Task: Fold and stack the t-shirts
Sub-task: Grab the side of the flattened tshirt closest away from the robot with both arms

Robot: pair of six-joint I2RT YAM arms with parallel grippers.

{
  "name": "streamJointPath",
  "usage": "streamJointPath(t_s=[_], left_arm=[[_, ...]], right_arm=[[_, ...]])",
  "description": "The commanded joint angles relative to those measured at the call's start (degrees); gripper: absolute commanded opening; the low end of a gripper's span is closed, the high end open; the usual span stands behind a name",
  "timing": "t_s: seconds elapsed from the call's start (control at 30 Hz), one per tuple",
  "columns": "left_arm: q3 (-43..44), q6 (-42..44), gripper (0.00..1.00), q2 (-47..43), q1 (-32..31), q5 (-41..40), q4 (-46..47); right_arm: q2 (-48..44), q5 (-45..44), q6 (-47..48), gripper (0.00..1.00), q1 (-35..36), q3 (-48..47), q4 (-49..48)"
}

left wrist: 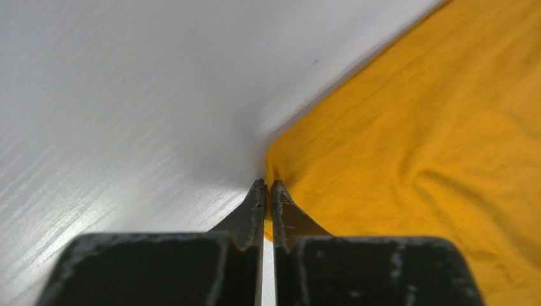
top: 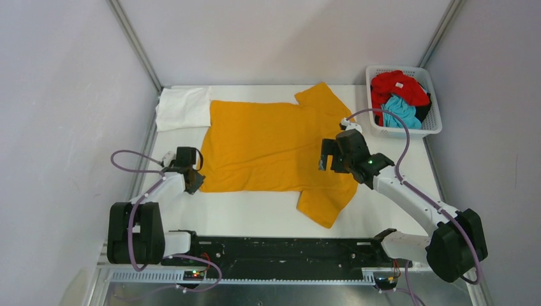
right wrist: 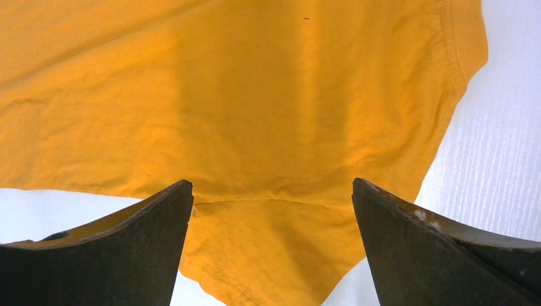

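Far-left corner of the counter (top: 255, 213): a white shirt (top: 184, 108) lies folded, in my judgement the base of the stack.

Centre: the orange shirt (top: 268, 143) is spread flat, hem toward the left edge and sleeves toward the right, ready for folding.

My left fingers (left wrist: 260, 194) are together, pinching the near hem corner; cloth shows between them. This hold likely serves to lift that edge.

My right fingers (right wrist: 147, 223) stand wide apart above the near sleeve seam, gripping nothing, probably positioned to take the matching point.

Far-right corner: the basket (top: 436, 124) holds a red shirt (top: 399, 86) and a turquoise shirt (top: 402, 109), both unfolded.
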State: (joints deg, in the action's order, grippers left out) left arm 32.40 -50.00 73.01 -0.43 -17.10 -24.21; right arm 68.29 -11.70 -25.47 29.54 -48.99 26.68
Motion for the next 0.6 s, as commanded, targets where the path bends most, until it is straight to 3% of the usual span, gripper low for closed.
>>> streamJointPath(t_s=[0.0, 0.13, 0.3, 0.57], left_arm=[[-0.31, 0.75, 0.01, 1.88, 0.25, 3.23, -1.63], [-0.09, 1.72, 0.00, 1.65, 0.25, 3.97, -1.50], [-1.55, 1.34, 0.00, -1.25, 0.25, 3.09, -1.44], [-3.01, 1.15, 0.00, -4.79, 0.25, 3.37, -0.67]], right_arm=[[0.06, -1.53, -0.40, 0.99, 0.36, -0.93, -1.04], [-0.30, -0.33, -0.25, 1.00, 1.19, -0.88, 1.06], [0.62, 0.40, 0.65, 0.98, 10.16, -0.70, 9.28], [4.65, 8.40, -2.46, 0.84, 23.59, 4.75, 14.21]])
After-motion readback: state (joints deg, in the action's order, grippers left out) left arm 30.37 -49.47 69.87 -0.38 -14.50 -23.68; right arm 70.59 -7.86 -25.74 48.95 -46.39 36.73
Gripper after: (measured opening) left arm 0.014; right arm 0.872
